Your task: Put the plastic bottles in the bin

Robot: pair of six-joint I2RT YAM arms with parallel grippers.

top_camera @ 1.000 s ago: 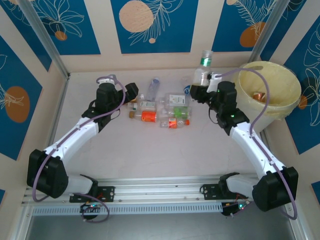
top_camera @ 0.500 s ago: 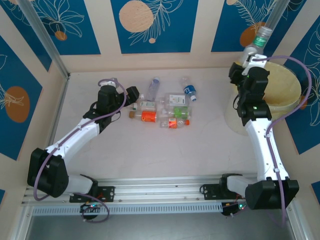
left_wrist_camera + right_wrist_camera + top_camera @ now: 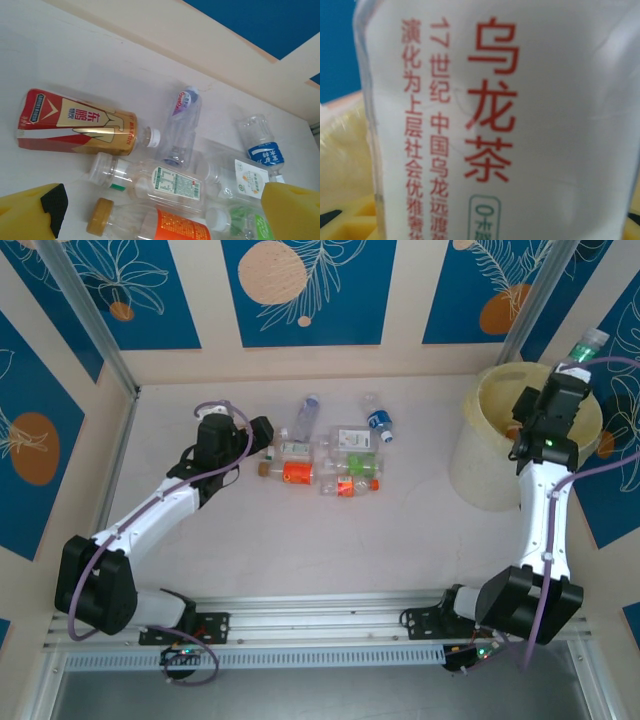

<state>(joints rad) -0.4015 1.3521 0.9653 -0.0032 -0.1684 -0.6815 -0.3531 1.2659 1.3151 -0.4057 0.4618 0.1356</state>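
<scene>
Several plastic bottles [image 3: 330, 455] lie in a cluster at the table's middle back. My left gripper [image 3: 264, 434] is open just left of them. In the left wrist view its yellow fingers [image 3: 30, 216] flank a clear white-labelled bottle [image 3: 165, 181], an orange-labelled one [image 3: 175, 229] and a red-gold one [image 3: 75, 125]. My right gripper [image 3: 563, 378] hangs over the pale yellow bin [image 3: 482, 400] at the far right, shut on a green-necked bottle [image 3: 586, 343]. That bottle's white label with red writing [image 3: 520, 125] is close against the right wrist camera, hiding the jaws.
A blue-labelled bottle [image 3: 381, 423] and a purple-labelled one [image 3: 306, 415] lie at the back of the cluster. Beige walls close the table at the back and sides, with the bin against the right wall. An orange-brown thing [image 3: 514, 428] shows inside the bin.
The right arm has swung from the bottle cluster to the right and over the bin, carrying the green-necked bottle. The left arm has barely moved.
</scene>
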